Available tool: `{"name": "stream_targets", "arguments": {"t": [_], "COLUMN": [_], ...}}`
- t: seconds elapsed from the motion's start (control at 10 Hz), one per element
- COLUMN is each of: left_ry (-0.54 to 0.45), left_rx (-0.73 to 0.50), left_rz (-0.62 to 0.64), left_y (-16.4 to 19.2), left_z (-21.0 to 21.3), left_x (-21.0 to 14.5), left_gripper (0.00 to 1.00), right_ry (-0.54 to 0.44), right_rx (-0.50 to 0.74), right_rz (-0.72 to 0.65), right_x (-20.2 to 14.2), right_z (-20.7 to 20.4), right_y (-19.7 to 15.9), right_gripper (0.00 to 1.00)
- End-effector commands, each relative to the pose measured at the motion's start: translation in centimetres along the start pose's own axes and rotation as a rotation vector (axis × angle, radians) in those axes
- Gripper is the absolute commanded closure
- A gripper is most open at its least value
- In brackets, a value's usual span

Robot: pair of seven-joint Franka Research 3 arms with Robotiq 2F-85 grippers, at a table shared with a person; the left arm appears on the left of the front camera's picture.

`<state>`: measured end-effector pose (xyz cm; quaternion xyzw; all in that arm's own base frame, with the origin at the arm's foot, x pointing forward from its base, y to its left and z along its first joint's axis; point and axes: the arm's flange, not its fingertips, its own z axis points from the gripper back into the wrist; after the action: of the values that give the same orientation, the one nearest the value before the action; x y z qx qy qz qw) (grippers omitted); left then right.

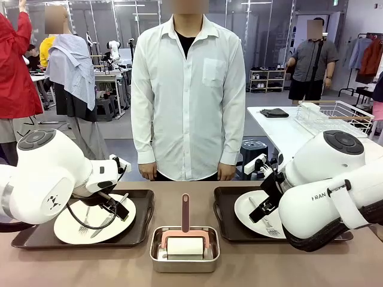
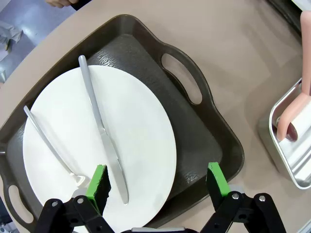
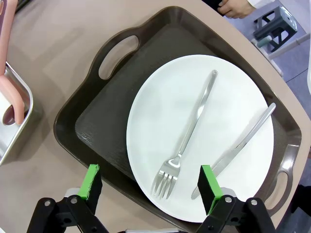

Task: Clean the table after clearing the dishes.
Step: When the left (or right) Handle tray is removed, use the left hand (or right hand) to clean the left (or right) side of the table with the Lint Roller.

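On the taupe table [image 1: 251, 263] lie two dark brown handled trays. The left tray [image 1: 140, 221] [image 2: 194, 141] carries a white plate [image 1: 69, 230] [image 2: 141, 136] with a fork [image 2: 48, 141] and a knife [image 2: 99, 121]. My left gripper [image 1: 118, 209] [image 2: 158, 179] hangs open just above that plate's near edge. On the right tray [image 1: 224, 215] [image 3: 112, 111] sits the other plate [image 1: 245, 212] [image 3: 160, 107] with its fork [image 3: 187, 136] and knife [image 3: 238, 145]. My right gripper [image 1: 264, 206] [image 3: 150, 183] is open over this plate's rim, holding nothing.
A small steel pan [image 1: 184, 258] [image 2: 291, 160] with a pink-handled roller [image 1: 185, 239] [image 3: 12, 97] stands between the trays near the front edge. A person in a white shirt [image 1: 188, 89] stands at the far side, hands at the table edge. A white side table [image 1: 281, 128] holds a wire basket.
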<state>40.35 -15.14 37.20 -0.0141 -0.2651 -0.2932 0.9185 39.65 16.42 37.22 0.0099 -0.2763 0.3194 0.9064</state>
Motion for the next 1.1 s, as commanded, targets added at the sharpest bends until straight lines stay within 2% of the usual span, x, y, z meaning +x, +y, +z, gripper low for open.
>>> {"name": "stream_targets", "arguments": {"t": [0.0,0.5,0.6,1.0], "left_ry": [0.000,0.000,-0.019,0.038], "left_rx": [0.000,0.000,-0.023,-0.234], "left_rz": [0.001,0.000,0.001,0.044], "left_y": [0.0,0.0,0.6,5.2], "left_z": [0.0,0.0,0.7,3.0], "left_x": [0.0,0.0,1.1,5.7], "left_gripper": [0.00,0.00,0.00,0.00], "right_ry": [0.000,0.000,-0.003,0.033], "right_rx": [0.001,0.000,0.014,0.140], "right_rz": [0.000,0.000,-0.024,-0.092], "right_x": [0.0,0.0,1.1,5.8], "right_z": [0.0,0.0,0.7,1.5], "right_y": [0.1,0.0,-1.3,-6.8], "right_gripper": [0.00,0.00,0.00,0.00]}}
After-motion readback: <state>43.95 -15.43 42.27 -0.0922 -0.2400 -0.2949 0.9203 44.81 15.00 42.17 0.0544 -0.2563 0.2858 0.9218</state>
